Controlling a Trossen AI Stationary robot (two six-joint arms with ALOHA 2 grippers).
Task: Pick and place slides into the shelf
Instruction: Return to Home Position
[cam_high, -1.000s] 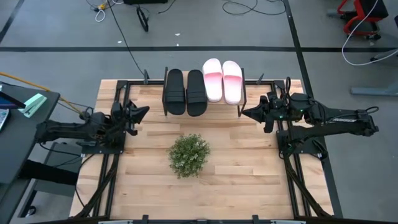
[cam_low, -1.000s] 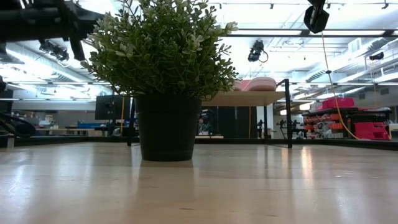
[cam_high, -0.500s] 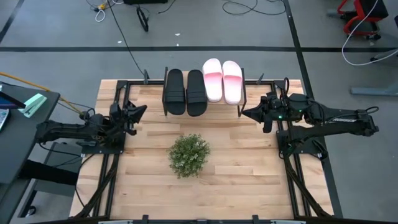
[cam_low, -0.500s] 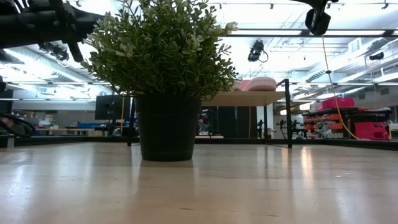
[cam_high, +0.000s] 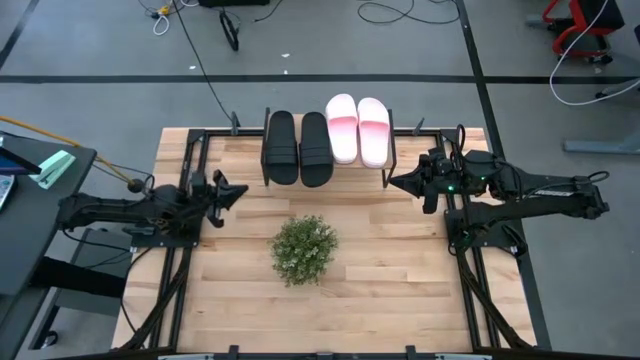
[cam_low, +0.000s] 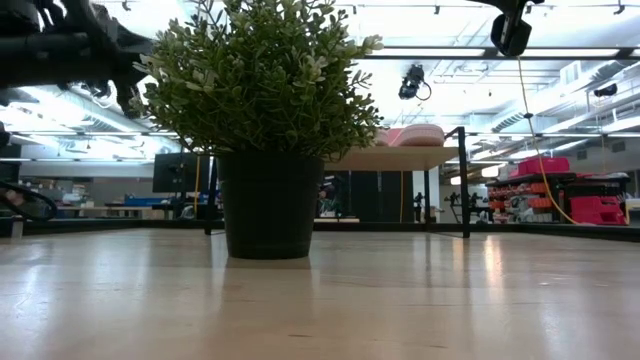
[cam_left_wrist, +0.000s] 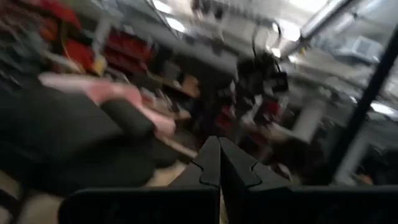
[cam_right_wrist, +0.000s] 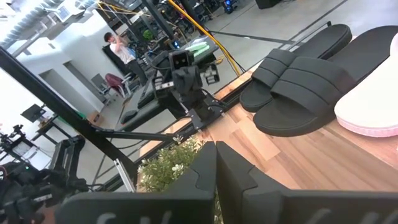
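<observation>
I am holding my left hand (cam_high: 226, 190) above the left edge of the tabletop (cam_high: 380, 280), pointing inward toward the middle. It is clenched and empty: in my left wrist view the two fingers (cam_left_wrist: 208, 163) are pressing together with nothing between them.

Just to the right, at the far side of the tabletop, the shelf (cam_high: 360, 174) is carrying all four slides in one row. The two black slides (cam_high: 298, 148) are lying side by side on its left half, soles down and touching each other.

In front of them, near the middle of the tabletop and well apart from both hands, a potted plant (cam_high: 303, 249) is standing upright in its dark pot.

The two pink-and-white slides (cam_high: 358, 130) are taking up the right half of the shelf, close together and right beside the black pair.

My right hand (cam_high: 396, 182) is hovering just beside the right end of the shelf, pointing left. It too is clenched on nothing, its fingers (cam_right_wrist: 202, 171) meeting with no gap.
</observation>
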